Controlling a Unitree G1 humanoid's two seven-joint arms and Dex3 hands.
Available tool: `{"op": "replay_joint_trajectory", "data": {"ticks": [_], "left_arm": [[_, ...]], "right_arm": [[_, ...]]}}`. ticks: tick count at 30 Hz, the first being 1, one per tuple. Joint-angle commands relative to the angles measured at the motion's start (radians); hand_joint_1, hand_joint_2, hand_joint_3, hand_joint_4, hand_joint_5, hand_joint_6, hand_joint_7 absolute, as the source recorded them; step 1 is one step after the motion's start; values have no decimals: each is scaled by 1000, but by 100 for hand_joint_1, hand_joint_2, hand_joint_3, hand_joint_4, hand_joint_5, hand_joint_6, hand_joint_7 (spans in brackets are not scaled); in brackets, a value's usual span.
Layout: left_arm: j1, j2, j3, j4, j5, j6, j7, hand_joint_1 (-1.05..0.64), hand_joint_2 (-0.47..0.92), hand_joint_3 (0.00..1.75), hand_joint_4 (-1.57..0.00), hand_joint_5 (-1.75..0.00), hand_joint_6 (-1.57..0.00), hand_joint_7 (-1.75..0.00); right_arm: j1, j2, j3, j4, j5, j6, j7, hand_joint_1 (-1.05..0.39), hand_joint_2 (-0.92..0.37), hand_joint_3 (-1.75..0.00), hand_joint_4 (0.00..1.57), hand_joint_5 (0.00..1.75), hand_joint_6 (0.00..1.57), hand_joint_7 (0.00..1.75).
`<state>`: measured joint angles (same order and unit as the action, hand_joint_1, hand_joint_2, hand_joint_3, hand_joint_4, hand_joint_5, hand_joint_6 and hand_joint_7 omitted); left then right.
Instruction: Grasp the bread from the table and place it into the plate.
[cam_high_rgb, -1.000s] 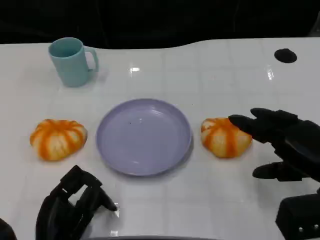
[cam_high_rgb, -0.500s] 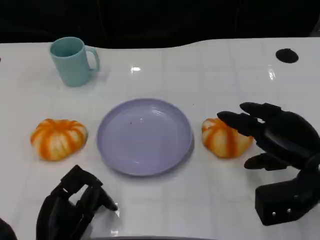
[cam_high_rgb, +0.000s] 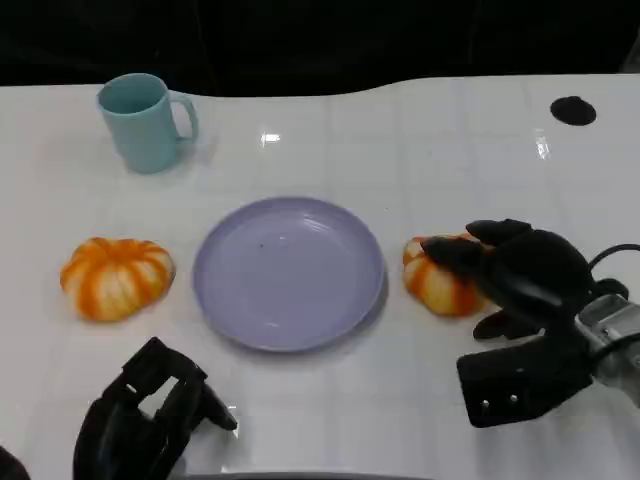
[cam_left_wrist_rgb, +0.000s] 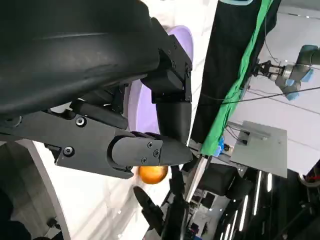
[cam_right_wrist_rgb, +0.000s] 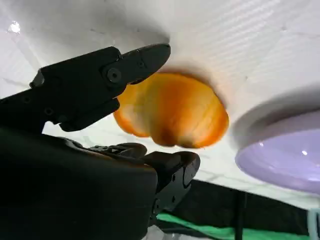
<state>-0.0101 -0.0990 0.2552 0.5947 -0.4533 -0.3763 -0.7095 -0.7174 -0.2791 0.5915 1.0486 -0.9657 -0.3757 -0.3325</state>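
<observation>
Reaching over the right-hand round orange-and-white striped bread roll, the right robot hand lies with its fingers spread across the roll's top and right side; the right wrist view shows one finger above the roll and another below it, both close, but firm contact cannot be confirmed. That robot hand is judged open and holding nothing. The roll sits on the white bench just right of the round lilac plate, apart from its rim. It lies directly ahead of and under the fingers, toward the plate side, and being nearly round offers no marked long axis. A second, similar striped roll lies left of the plate, nearer the left robot hand, which hovers at the near left edge with fingers curled in on nothing. A pale teal ceramic mug stands far left, well apart. Judgement: closing the right fingers is the step in hand; the carry to the plate runs a short way leftward.
</observation>
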Motion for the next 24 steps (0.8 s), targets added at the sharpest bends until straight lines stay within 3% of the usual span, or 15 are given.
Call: {"op": "replay_joint_trajectory", "data": {"ticks": [1,6,10,11,13,14,15,17,18,19,20,22,23,24], "left_arm": [[17,8,0,-21,-3,1,13,-50,92,27,-58,-175,-50,-148],[21,3,0,-31,-9,5,8,-51,92,27,-59,-175,-50,-149],[21,-1,2,-28,-20,2,-2,-51,92,26,-60,-175,-50,-150],[21,0,2,-28,-20,1,-2,-51,92,27,-60,-175,-50,-150],[24,1,-1,-31,-19,1,-1,-51,92,27,-60,-175,-50,-150],[25,1,-2,-33,-18,2,1,-51,92,27,-60,-175,-50,-150],[27,2,-3,-35,-18,2,2,-51,92,27,-60,-175,-49,-150],[29,1,-5,-38,-16,3,6,-51,92,27,-60,-175,-49,-150],[30,1,-5,-40,-16,4,8,-52,92,27,-60,-175,-50,-150],[31,0,-5,-40,-16,4,9,-52,92,26,-60,-175,-50,-150],[31,0,-5,-40,-16,3,10,-52,92,26,-60,-175,-50,-149],[31,0,-6,-40,-17,4,9,-51,92,26,-59,-175,-50,-149],[30,0,-6,-40,-18,4,7,-51,92,26,-59,-175,-50,-149],[30,1,-7,-39,-18,4,6,-51,92,26,-59,-175,-49,-149]], "right_arm": [[-54,39,33,89,6,35,-12,-46,-83,-1,25,0,23,1],[-74,74,52,160,25,52,-27,-44,-85,-1,27,1,26,2],[-72,92,47,204,55,32,-76,-33,-89,-1,53,5,49,4],[-71,92,49,210,59,23,-93,-28,-89,0,73,9,61,4],[-65,90,49,223,67,-7,-136,-25,-90,0,84,8,68,3],[-62,88,49,229,71,-24,-156,-22,-91,-11,88,59,95,6],[-60,87,50,234,74,-36,-172,-20,-92,-15,84,88,105,5],[-57,87,59,244,71,-42,-203,-20,-92,-19,75,122,115,5],[-56,87,65,248,67,-42,-220,-20,-92,-22,62,148,108,31],[-54,88,70,252,65,-37,-234,-21,-92,-24,55,161,83,84],[-54,89,74,255,65,-34,-243,-21,-92,-28,50,169,63,123],[-55,89,80,258,68,-28,-255,-22,-92,-31,48,173,53,143],[-56,88,82,258,70,-26,-261,-24,-92,-30,48,174,57,133],[-57,88,84,259,72,-26,-266,-24,-92,-30,48,174,56,133]]}}
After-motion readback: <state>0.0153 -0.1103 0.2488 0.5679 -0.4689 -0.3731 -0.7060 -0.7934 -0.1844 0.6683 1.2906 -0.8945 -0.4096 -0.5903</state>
